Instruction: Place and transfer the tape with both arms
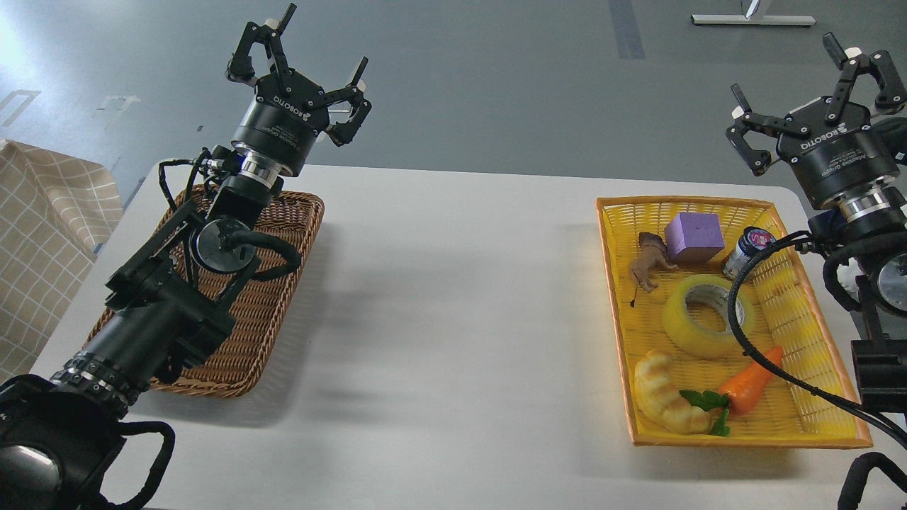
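- Tape (698,316): a wide roll of translucent yellow packing tape with a grey-white core lies on its side, slightly tilted, in the middle of the yellow plastic basket (615,283) at the right of the table; a black cable (737,312) from the right arm crosses over its right rim and hides part of the core
- Around the roll in the same basket: a purple block (694,237) toward the far side; a brown toy animal (648,261) just left of the block, its head partly behind the block's edge; a small jar with a dark lid (747,248) at the far right, label too small to read; a croissant-shaped bread toy (666,400) in the near left corner; a toy carrot (752,382) with green leaves beside the bread, the cable passing over its tip
- Left gripper (301,67): raised above the far edge of the white table (439,319), fingers spread wide, nothing between them; one fingertip points up past the table's edge against the grey floor
- Brown wicker basket (283,283): at the left of the table, much of it covered by the left arm, so its contents cannot be made out
- Right gripper (815,85): held high beyond the yellow basket's far right corner, fingers splayed apart and holding nothing; its arm is cut off by the right edge of the view
- Checked cloth (42,234): at the far left, partly out of view
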Controlling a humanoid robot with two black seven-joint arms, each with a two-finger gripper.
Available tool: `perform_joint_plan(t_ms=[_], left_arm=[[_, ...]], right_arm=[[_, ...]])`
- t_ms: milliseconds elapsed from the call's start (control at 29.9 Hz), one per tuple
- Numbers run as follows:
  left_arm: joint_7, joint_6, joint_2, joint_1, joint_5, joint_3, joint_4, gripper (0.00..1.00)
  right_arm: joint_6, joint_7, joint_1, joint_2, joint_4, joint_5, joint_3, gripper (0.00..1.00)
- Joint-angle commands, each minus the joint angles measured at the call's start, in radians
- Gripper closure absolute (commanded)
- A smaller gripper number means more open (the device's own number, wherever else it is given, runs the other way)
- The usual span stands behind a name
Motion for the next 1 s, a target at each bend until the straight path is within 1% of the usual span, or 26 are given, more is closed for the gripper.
perform_joint_plan(t_ms=[0, 969], left_arm=[[0.005, 0.0, 0.0, -0.003, -0.001, 0.0, 0.0, 0.02], [-0.003, 0.0, -0.002, 0.003, 0.001, 0.001, 0.0, 0.02]], right_arm=[[0.0, 0.0, 0.0, 0.0, 0.0, 0.0, 0.0, 0.0], [0.0, 0.0, 0.0, 0.011, 0.0, 0.0, 0.0, 0.0]])
